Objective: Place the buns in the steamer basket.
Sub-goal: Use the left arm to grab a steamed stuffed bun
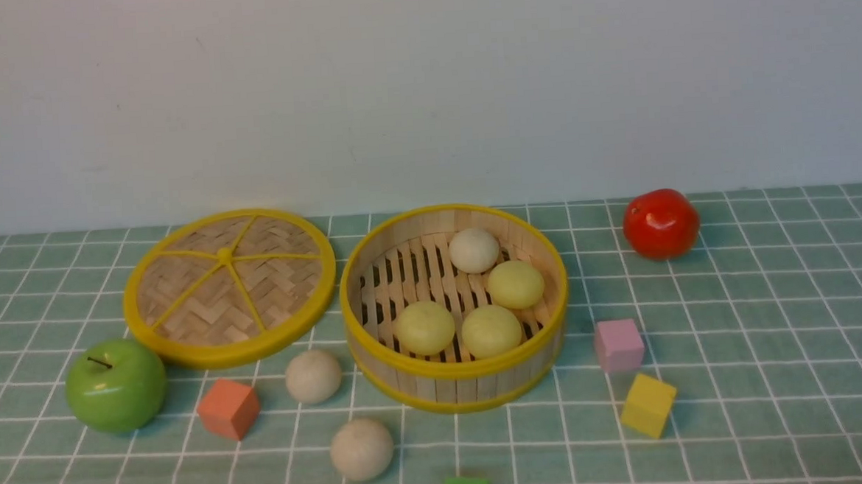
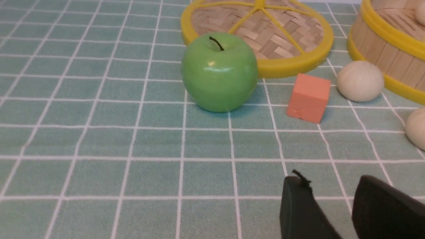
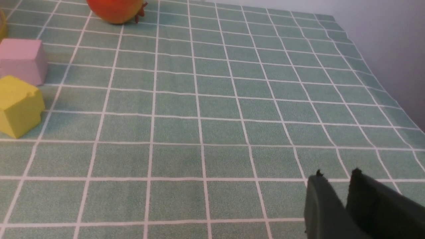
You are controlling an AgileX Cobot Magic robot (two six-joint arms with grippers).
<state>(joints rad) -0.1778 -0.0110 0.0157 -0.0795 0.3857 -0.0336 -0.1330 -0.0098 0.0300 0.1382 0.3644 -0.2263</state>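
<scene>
Four buns (image 1: 492, 330) sitting in steamer basket (image 1: 456, 370); two buns (image 1: 313, 376) lying before it, leftward; lid (image 1: 229, 286) lying left of basket

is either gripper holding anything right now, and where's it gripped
Nothing is held: the left gripper and right gripper both have their jaws apart and empty.

Plain pale wall (image 1: 423, 87) behind green gridded tablecloth (image 1: 775, 327)

Bright, even light; faint soft shadows under the buns (image 1: 361, 449).
</scene>
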